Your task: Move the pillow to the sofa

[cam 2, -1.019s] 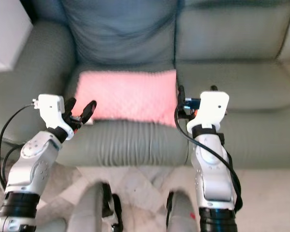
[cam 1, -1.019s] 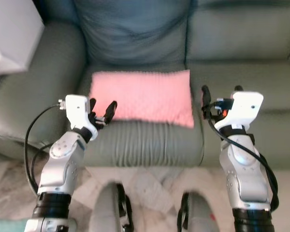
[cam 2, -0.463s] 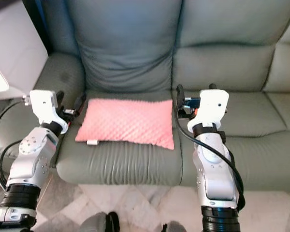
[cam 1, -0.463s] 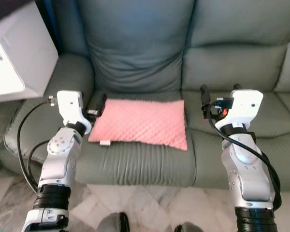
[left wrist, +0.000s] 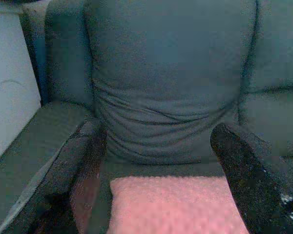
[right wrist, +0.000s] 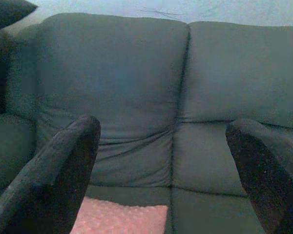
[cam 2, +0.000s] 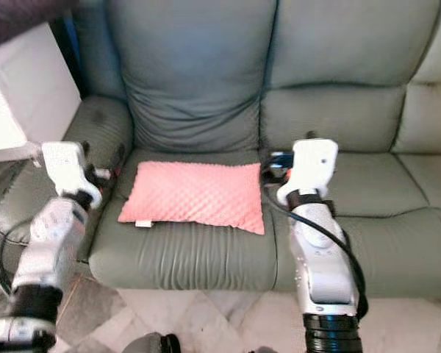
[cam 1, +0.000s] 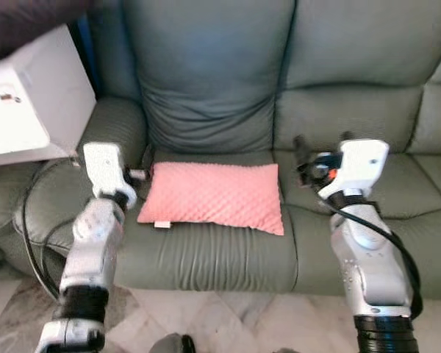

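One pink pillow [cam 1: 214, 197] lay flat on the left seat cushion of the grey-green sofa [cam 1: 206, 81], its long side running across the seat and its front edge set back from the cushion's front lip. A small white tag showed at its near left corner. Bare seat remained in front of it and behind it up to the backrest.

Two grippers flanked it, neither touching it. The left gripper [left wrist: 156, 161] hung just off the pillow's left end, beside the sofa's armrest, its fingers spread wide and holding nothing. The right gripper [right wrist: 171, 161] hovered just past the pillow's right end, over the seam between two seats, fingers likewise parted and empty.

One white box-like thing [cam 1: 29, 103], perhaps a cabinet, stood beyond the armrest on the left. Pale marble floor [cam 1: 228, 323] ran along the sofa's front.
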Tool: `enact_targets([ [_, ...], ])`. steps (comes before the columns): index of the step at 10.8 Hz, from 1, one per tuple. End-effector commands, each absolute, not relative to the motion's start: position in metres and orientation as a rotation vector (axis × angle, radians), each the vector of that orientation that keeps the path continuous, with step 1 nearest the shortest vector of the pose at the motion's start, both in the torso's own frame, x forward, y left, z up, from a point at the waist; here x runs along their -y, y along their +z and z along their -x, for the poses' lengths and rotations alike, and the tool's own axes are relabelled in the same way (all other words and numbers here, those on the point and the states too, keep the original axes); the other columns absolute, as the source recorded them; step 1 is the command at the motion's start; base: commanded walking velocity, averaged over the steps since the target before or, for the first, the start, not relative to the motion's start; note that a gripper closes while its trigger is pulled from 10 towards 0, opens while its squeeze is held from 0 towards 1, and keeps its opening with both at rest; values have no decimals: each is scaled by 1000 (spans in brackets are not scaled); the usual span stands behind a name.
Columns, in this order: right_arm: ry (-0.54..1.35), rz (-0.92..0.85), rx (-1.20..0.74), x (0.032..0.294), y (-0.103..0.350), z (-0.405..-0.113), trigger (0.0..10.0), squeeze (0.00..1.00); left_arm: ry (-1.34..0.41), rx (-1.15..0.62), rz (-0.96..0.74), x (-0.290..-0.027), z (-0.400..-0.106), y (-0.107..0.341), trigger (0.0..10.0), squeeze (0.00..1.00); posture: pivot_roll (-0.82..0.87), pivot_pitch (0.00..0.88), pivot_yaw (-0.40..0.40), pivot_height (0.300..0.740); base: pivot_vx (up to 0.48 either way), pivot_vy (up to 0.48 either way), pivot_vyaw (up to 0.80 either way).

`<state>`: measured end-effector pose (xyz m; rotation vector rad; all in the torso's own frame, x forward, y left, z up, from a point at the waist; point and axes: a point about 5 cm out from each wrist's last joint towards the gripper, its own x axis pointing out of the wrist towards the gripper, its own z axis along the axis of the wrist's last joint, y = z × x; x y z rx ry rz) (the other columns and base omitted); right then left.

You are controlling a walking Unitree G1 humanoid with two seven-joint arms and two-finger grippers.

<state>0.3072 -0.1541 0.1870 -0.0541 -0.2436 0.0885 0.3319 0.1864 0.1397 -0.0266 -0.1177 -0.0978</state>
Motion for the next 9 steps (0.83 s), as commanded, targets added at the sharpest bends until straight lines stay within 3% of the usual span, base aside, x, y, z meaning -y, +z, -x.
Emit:
enact_targets([
  [1, 100, 55, 232, 155, 186, -304, 10000, 0, -99, 119, -11, -191, -327, 138, 10000, 0, -124, 83, 66, 740, 0, 0, 0],
  [4, 93, 41, 183, 152, 173, -287, 10000, 0, -58, 69, -53, -212, -314, 124, 10000, 0, -110, 75, 69, 740, 0, 0, 0],
  [9, -130, -12, 190, 173, 177, -290, 10000, 0, -62, 65, -20, -193, -297, 118, 10000, 0, -96, 94, 14, 740, 0, 0, 0],
])
